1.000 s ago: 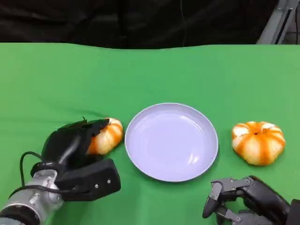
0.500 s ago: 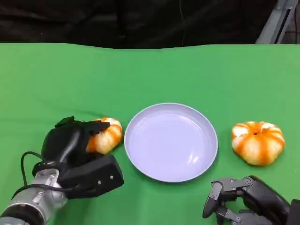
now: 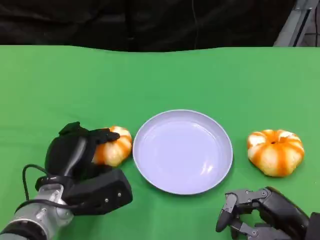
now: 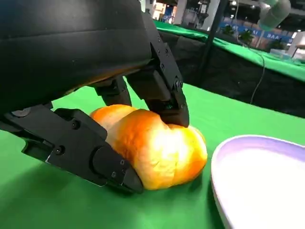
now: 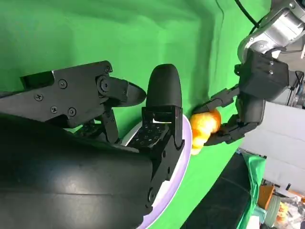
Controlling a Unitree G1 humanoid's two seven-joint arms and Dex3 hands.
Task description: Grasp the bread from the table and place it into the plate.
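Green cloth covered the table (image 3: pixel 165 75), and at about 8 o'clock from the plate (image 3: pixel 182 151) the left hand (image 3: pixel 80 150) was wrapped around the nearer bun (image 3: pixel 116 145), which sat on the cloth just beside the plate's rim, apparently not touching it. In the left wrist view the fingers (image 4: pixel 162 90) pressed on the bun's (image 4: pixel 157 150) top while the thumb (image 4: pixel 81 148) closed in low on its side, so the hand held the bread, though it looked not yet lifted off the cloth. To do this step well, the grip likely wanted to be firm but gentle, since the soft loaf would probably dent under a hard squeeze. The lift should come straight up first, high enough to clear the plate's raised rim (image 4: pixel 217 162), then travel toward 3 o'clock to the plate's middle before lowering and letting go; dragging sideways would risk nudging the plate. Further right, at 3 o'clock from the plate and well apart from it, a second bun (image 3: pixel 275 151) lay untouched. At the plate's 5 o'clock the right hand (image 3: pixel 260 210) rested low with fingers loosely curled and apart, holding nothing, and should probably keep clear of the plate.
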